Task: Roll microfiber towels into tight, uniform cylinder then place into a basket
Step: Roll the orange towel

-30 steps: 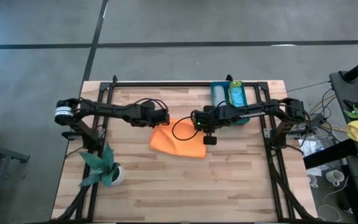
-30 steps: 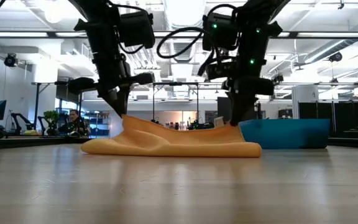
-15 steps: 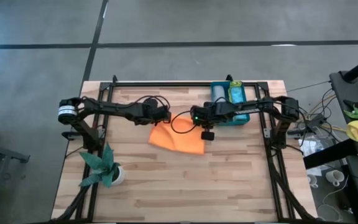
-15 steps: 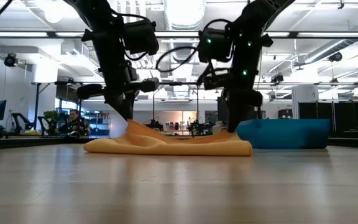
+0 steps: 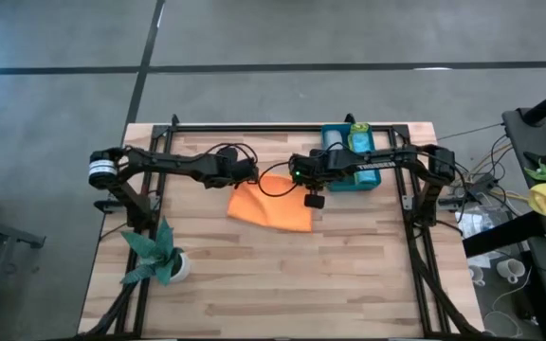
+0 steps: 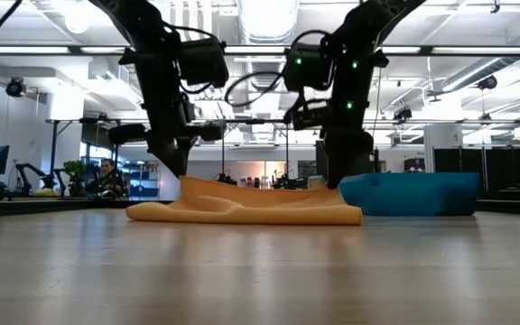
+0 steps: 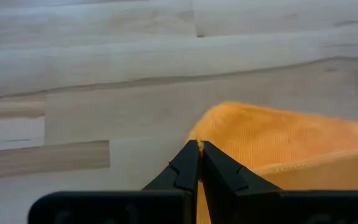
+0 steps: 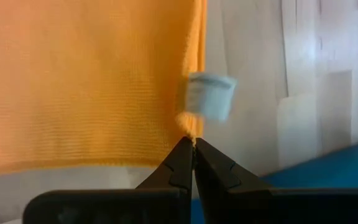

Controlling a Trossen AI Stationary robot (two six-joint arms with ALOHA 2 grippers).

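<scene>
Fingers of the left gripper (image 7: 199, 147) pinch one corner of the single orange towel (image 5: 272, 206); the right gripper (image 8: 193, 144) clamps another corner. One teal basket (image 5: 350, 152) sits at the table's (image 5: 282, 284) far edge, holding three rolled towels

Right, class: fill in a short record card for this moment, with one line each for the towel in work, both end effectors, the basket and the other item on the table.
towel in work: orange towel, lying part folded on the table
left end effector: shut on one corner of the orange towel
right end effector: shut on the towel's edge beside its small tag
basket: teal, at the table's far edge, already holding a grey roll, a lime green roll and a bright blue roll
other item: plant in a white pot
</scene>
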